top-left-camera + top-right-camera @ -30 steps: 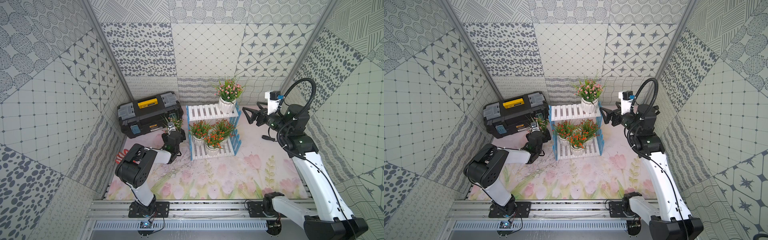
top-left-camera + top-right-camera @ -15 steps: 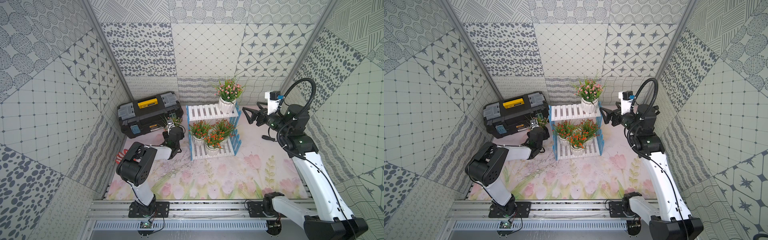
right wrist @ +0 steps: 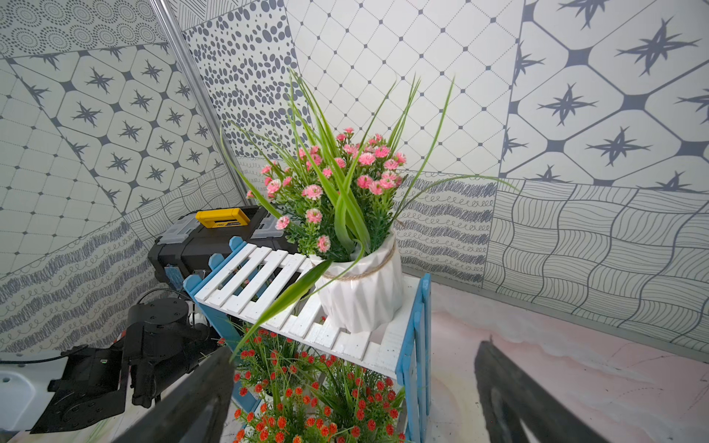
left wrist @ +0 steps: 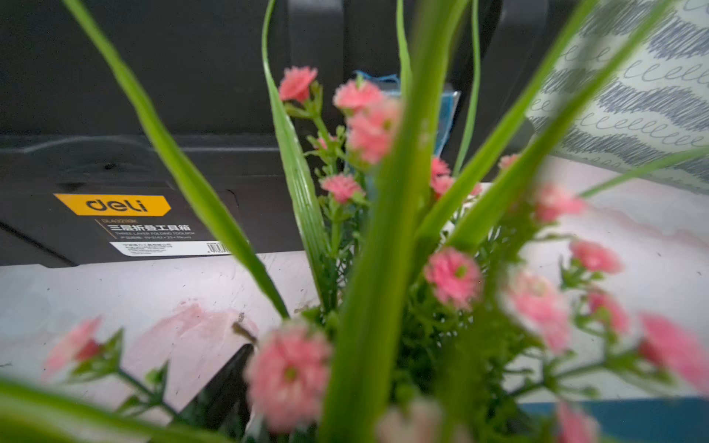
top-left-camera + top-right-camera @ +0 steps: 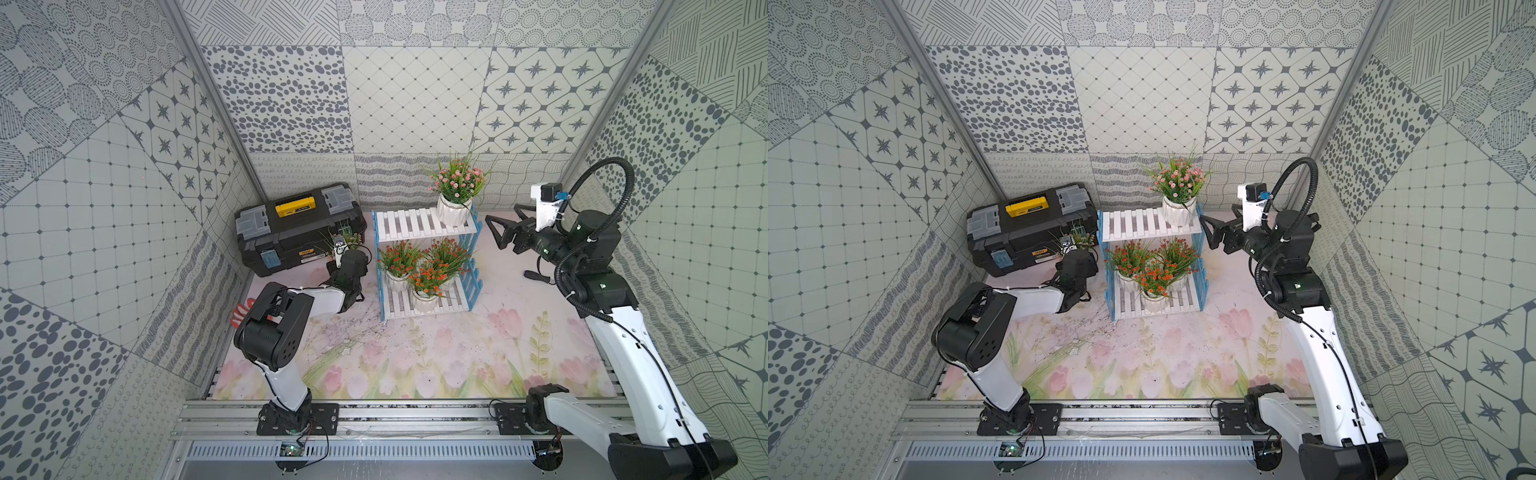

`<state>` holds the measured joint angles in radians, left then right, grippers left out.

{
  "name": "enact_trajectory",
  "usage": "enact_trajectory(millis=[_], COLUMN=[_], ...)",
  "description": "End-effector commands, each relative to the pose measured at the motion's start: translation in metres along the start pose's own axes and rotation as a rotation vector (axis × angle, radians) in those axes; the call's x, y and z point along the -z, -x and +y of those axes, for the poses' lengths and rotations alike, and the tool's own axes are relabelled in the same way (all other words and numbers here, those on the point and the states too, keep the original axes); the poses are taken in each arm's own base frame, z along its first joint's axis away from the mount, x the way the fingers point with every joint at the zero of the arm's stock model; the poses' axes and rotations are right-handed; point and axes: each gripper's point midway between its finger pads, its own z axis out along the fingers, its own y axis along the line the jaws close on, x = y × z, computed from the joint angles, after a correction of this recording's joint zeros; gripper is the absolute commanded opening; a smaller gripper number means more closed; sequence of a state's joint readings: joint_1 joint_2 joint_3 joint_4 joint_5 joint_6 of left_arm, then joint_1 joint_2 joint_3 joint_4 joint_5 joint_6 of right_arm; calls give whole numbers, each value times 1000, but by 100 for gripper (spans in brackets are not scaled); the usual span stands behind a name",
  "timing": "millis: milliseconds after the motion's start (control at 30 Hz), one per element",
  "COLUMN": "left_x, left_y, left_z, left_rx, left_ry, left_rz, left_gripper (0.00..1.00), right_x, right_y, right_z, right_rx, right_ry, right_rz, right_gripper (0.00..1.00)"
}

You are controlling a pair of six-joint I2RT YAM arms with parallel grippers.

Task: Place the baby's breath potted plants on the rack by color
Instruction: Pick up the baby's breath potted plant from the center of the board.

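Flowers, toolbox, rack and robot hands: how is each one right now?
first pink plant: upright on the upper tier of the rack.
three orange plants: upright, close together on the lower tier.
second pink plant: off the rack, beside the toolbox.
left gripper: part open, closing on the second pink plant.
right gripper: open, empty, near the upper tier.
toolbox: lid closed.

In both top views we look steeply down from high above the near rail [image 5: 395, 417] toward the far wall [image 5: 411, 99], taking in the whole floor [image 5: 415, 353]. Our left wrist camera sits right against the pink-flowered plant [image 4: 452, 276], facing the toolbox [image 4: 115, 172]. Our right wrist camera looks leftward, close on the rack [image 3: 356, 347]; all views share the toolbox.
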<state>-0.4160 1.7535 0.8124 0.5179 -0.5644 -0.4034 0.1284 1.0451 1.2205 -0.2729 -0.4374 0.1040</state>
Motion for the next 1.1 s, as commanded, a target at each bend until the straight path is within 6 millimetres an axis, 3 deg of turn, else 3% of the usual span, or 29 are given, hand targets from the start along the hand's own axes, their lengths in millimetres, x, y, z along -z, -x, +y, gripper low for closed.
enact_trajectory(millis=[0,133,367,733,1067], left_x=[-3,-3,-3,-8,-2], left_y=[-17,-18,-20,-33,-43], left_z=[10,7,4,3,-5], left_rx=[-19,-43,-135,-145,-103], left_ry=[50,34,26,38,-46], left_rz=[76,92,130,199,179], left_gripper=[72,72,86,83,92], right_x=[10,15,17,19,21], right_y=[15,15,7,5,3], right_z=[6,8,8,7,9], right_rx=[5,-7,-21,-19,-10], right_ry=[7,9,4,0,2], right_rz=[-55,-56,-54,-46,-44], right_gripper=[98,98,98,98,98])
